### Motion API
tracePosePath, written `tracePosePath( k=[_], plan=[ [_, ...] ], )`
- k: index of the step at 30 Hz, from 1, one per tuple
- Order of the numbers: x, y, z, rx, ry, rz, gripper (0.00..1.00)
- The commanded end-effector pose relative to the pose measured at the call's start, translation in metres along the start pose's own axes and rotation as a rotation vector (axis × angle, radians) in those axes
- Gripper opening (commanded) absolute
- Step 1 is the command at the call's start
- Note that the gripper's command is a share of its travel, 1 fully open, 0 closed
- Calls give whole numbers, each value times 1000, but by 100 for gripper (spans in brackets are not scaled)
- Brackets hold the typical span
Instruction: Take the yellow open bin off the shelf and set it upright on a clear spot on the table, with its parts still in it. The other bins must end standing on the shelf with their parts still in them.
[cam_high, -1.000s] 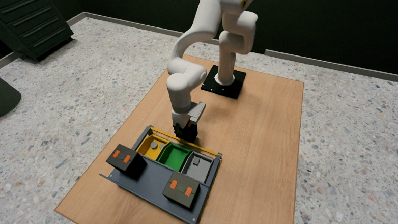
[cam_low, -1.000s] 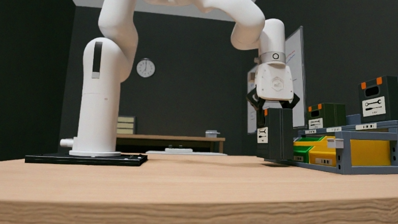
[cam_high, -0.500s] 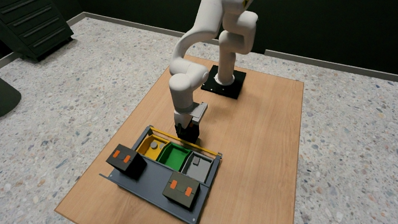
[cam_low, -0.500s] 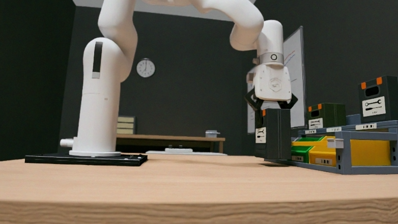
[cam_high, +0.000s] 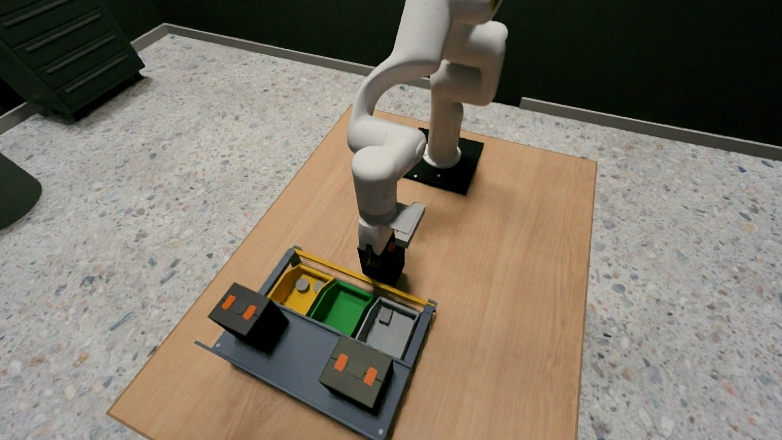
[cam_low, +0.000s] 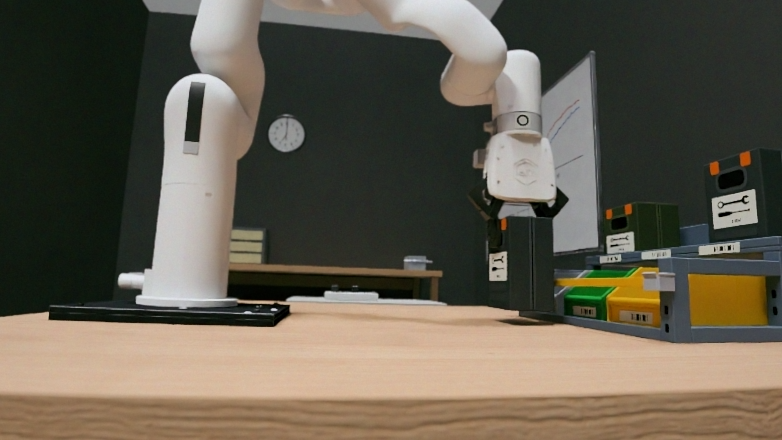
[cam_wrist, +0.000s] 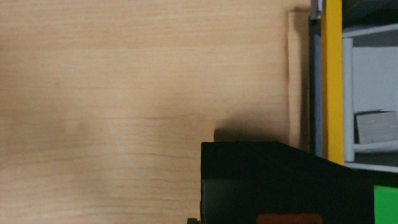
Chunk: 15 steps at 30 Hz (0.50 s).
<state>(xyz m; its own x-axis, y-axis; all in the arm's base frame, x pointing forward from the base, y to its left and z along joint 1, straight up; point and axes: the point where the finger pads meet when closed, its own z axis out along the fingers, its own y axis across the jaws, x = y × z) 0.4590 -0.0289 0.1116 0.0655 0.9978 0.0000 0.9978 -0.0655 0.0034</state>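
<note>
The yellow open bin (cam_high: 295, 290) (cam_low: 633, 309) stands at the left end of the shelf's lower level with round grey parts in it. Next to it are a green open bin (cam_high: 342, 309) (cam_low: 585, 302) (cam_wrist: 386, 204) and a grey open bin (cam_high: 389, 330) (cam_wrist: 374, 75). My gripper (cam_high: 382, 255) (cam_low: 518, 212) is shut on a black closed box (cam_high: 383, 269) (cam_low: 520, 263) (cam_wrist: 280, 185) with orange latches. It holds the box upright, just over the table (cam_high: 508, 262) in front of the shelf, near the green bin.
The grey-blue shelf (cam_high: 298, 358) (cam_low: 677, 306) has a yellow front rail (cam_high: 341, 271) (cam_wrist: 332, 80). On its top stand a black closed box (cam_high: 247, 315) (cam_low: 740, 191) and a dark green closed box (cam_high: 355, 373) (cam_low: 639, 227). The arm's base (cam_high: 445, 164) (cam_low: 174, 313) is at the far end.
</note>
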Motion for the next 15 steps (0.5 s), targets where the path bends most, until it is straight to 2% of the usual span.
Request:
tracePosePath(
  k=[1, 15],
  plan=[
    [9, -1, -2, -5, 3, 0, 0],
    [37, -8, -2, -5, 3, 0, 0]
  ],
)
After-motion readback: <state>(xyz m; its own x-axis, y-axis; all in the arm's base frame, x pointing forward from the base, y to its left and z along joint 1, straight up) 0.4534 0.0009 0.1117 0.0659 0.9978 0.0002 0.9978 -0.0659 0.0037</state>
